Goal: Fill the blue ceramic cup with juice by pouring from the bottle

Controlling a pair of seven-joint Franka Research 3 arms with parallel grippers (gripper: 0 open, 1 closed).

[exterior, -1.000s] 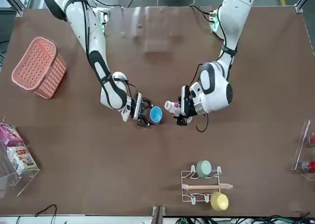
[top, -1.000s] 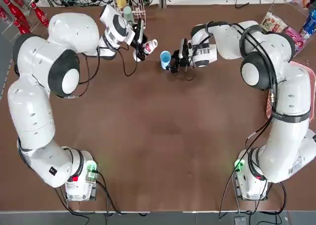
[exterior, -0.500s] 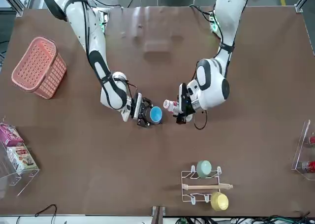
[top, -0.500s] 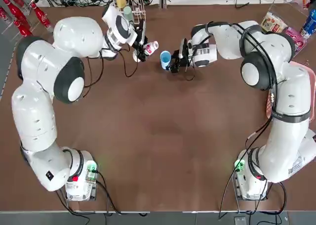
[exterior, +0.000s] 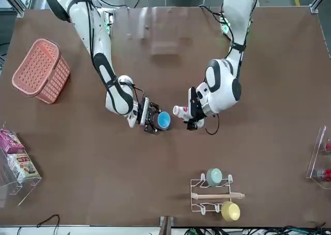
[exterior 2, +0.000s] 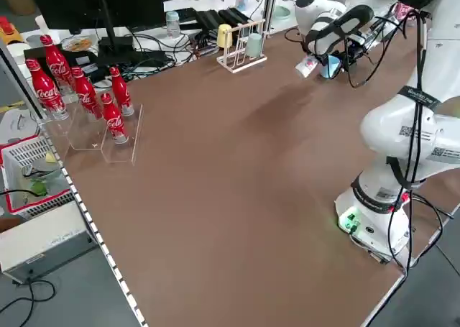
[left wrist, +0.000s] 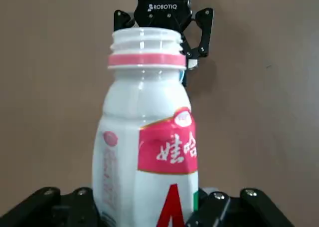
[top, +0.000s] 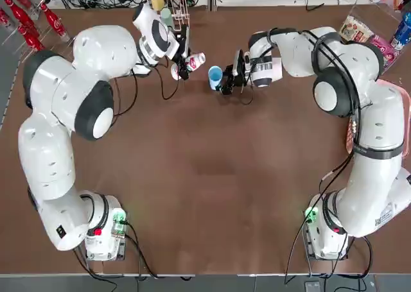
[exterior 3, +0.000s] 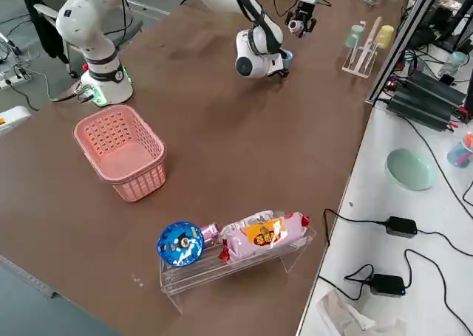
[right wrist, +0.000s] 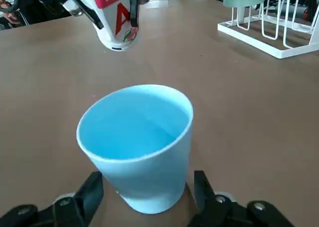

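- White bottle (left wrist: 144,152), red-pink label, white Chinese characters: I hold it in my left gripper (top: 184,66), beside the cup.
- Blue cup (right wrist: 142,152): gripped between my right gripper's (right wrist: 148,199) fingers.

A robotics lab: paired robot arms (top: 48,151) bolted beside trailing cables (top: 144,257)

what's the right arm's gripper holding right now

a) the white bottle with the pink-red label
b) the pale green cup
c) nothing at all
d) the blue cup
d: the right gripper has the blue cup between its fingers, out ahead of the arm over the table's far half.
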